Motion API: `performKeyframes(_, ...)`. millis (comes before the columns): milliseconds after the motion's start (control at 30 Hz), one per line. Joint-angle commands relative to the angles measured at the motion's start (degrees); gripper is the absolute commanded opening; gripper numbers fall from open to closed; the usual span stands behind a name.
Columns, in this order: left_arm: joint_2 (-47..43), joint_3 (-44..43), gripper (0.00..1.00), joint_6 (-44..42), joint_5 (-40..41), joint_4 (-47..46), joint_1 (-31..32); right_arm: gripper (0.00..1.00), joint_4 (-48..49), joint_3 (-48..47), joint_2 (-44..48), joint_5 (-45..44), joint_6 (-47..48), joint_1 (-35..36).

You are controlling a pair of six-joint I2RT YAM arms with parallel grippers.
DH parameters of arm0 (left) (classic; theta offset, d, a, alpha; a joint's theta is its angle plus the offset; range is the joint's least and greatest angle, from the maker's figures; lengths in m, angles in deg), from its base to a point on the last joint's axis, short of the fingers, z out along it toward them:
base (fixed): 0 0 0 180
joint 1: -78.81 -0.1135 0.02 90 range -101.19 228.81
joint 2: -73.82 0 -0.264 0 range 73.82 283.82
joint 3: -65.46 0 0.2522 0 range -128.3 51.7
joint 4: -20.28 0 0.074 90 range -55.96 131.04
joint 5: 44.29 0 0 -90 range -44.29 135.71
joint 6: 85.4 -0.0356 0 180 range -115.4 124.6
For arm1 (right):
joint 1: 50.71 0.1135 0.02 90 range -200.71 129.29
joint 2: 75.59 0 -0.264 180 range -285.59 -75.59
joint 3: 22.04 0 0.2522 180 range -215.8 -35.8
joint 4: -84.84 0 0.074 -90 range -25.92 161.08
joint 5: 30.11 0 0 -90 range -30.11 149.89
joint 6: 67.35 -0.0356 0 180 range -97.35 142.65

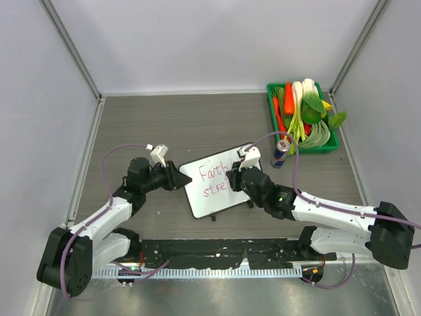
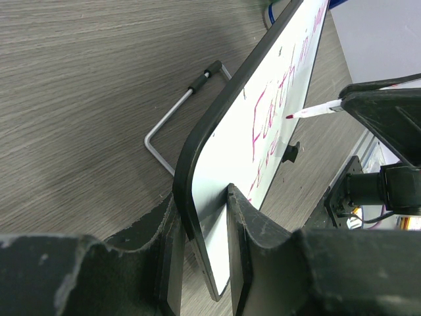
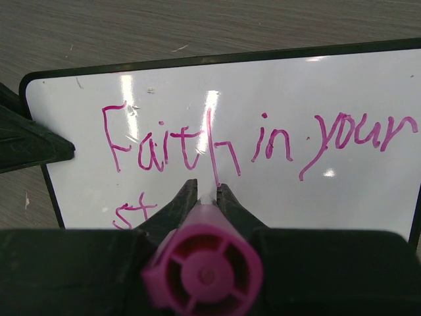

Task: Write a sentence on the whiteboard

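The whiteboard [image 1: 200, 197] stands tilted at mid-table, its black frame [image 2: 197, 141] pinched at the left edge by my left gripper [image 1: 177, 178], whose jaws [image 2: 202, 201] are shut on it. The sentence [image 3: 217, 141] is pink handwriting: "Faith in your" on top, with "stre" [image 1: 215, 189] started below. My right gripper [image 1: 235, 178] is shut on a pink marker [image 3: 204, 270], fingertips [image 3: 206, 187] just under the "h" of "Faith". The marker's tip [image 2: 291, 116] sits close to the board's face; I cannot tell whether it touches.
A green tray [image 1: 329, 149] of vegetables sits at the back right, with a drinks can [image 1: 281, 155] beside it. A bent wire stand [image 2: 174, 125] lies on the table behind the board. Grey walls enclose the table on three sides.
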Motion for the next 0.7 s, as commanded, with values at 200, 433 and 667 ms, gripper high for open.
performKeyframes(200,1.0,0.5,0.00,-3.9,3.3,1.1,-0.3,0.01,3.2,0.7,1.5,0.2,-0.7,-0.6)
performKeyframes(433,1.0,0.5,0.00,-3.9,3.3,1.1,-0.4,0.01,2.8,2.0,3.0,0.5,-1.2,-0.6)
performKeyframes(667,1.0,0.5,0.00,-3.9,3.3,1.2,-0.3,0.02,4.0,2.8,0.8,0.5,-1.2,-0.7)
